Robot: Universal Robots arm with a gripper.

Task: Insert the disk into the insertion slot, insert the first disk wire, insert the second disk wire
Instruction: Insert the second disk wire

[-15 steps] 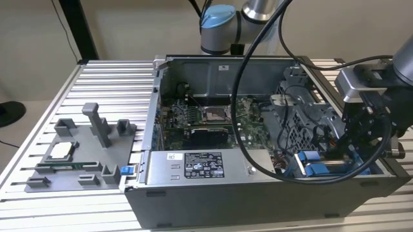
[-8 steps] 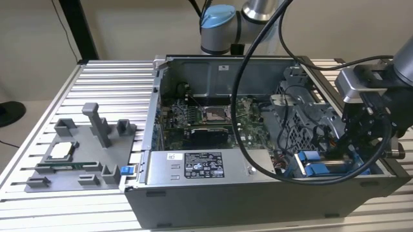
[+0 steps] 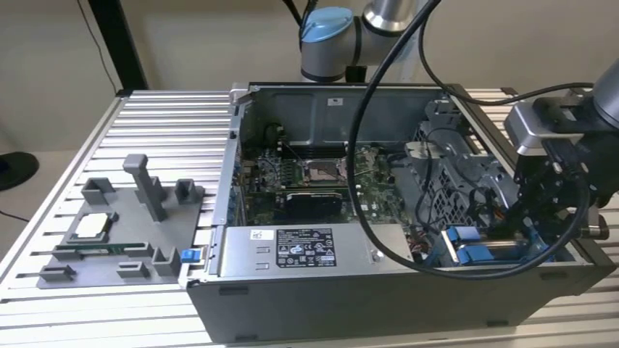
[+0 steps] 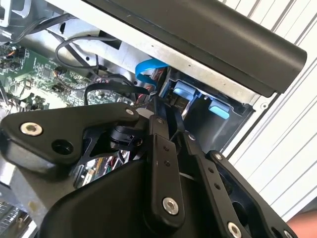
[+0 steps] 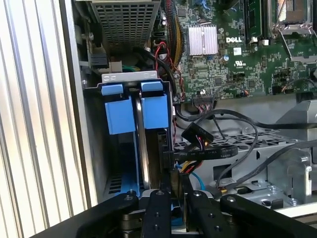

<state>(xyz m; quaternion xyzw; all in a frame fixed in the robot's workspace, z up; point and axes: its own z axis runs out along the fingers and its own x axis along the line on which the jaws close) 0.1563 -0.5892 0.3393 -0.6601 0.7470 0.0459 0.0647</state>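
Observation:
The disk (image 5: 142, 148) stands edge-on in the insertion slot (image 3: 462, 248) at the case's near corner on the exterior view's right. Its thin metal edge runs between two square blue tabs (image 5: 119, 115). My gripper (image 5: 176, 192) reaches down into the case right beside the slot. The narrow black fingers (image 5: 159, 208) are shut on a black wire connector (image 5: 174, 166) with red and yellow leads, close to the disk's end. In the second wrist view the gripper (image 4: 157, 105) tapers to a point beside a looped blue flat wire (image 4: 147, 70) and the blue tabs (image 4: 184, 90).
A grey labelled power-supply box (image 3: 300, 250) lies along the case's near wall, with the motherboard (image 3: 309, 174) behind it. The grey metal drive cage (image 3: 454, 174) and loose black cables (image 5: 233, 134) crowd the gripper. A grey fixture (image 3: 116, 225) sits on the slatted table (image 3: 164, 123).

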